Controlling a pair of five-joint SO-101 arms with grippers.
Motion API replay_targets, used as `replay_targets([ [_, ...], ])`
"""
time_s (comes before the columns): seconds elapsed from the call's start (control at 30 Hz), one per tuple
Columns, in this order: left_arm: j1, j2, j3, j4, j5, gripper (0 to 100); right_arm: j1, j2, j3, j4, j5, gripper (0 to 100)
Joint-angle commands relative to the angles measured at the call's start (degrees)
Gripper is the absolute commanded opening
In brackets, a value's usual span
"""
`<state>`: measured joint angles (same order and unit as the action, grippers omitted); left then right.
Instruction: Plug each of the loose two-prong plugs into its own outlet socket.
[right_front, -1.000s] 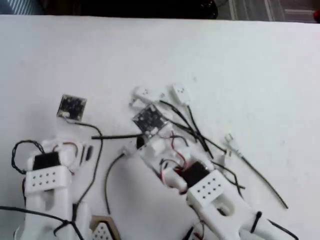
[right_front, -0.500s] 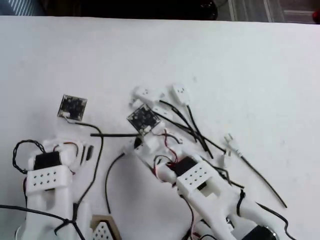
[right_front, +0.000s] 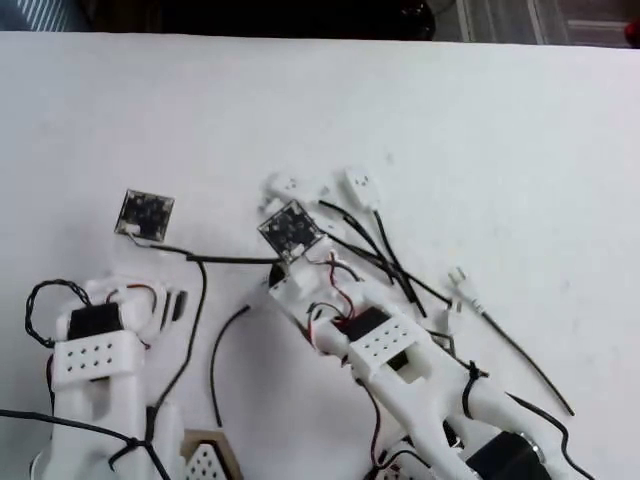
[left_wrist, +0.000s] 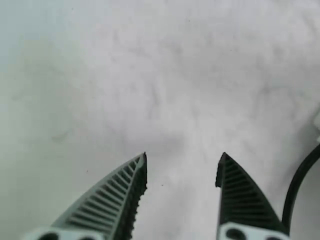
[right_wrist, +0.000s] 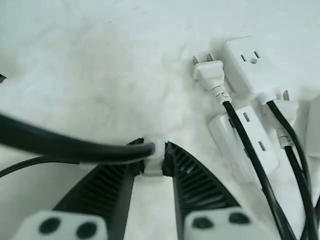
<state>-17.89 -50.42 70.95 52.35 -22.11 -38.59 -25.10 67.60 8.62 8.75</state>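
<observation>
A: How far along is it?
B: No plug looks seated yet. Jaws of the right arm (right_front: 400, 350) clamp one white plug (right_wrist: 151, 159) mid-worktop (right_front: 500, 130), sockets (right_wrist: 243, 59) near; the left arm (right_front: 95, 365) holds its jaws apart

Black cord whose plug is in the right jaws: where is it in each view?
High view: the black cord lies across the table between the two arms.
Right wrist view: it leads away from the right gripper, whose jaws are shut on its white plug.
Left wrist view: a dark cord, perhaps not the same one.
Shared landmark: the right gripper.
</observation>
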Motion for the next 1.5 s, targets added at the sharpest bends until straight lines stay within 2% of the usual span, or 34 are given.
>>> replay_targets([
  [0.0,-0.48,-0.92,-0.18,-1.05,0.26,23,0.4,0.75,-2.37,-0.92,0.62,1.7],
  [0.27,-0.48,-0.92,-0.18,-1.05,0.26,23,0.22,2.68,-2.37,-0.57,0.7,1.7],
  [0.4,-0.48,-0.92,-0.18,-1.05,0.26,23,0.4,2.15,-2.9,2.24,5.01,1.7],
  [0.77,-0.48,-0.92,-0.18,-1.05,0.26,23,0.4,2.15,-9.32,13.32,3.16,1.7],
  [1.47,-0.31,-1.19,0.62,-1.32,0.18,23,0.22,2.77,-9.58,16.48,2.11,1.7],
])
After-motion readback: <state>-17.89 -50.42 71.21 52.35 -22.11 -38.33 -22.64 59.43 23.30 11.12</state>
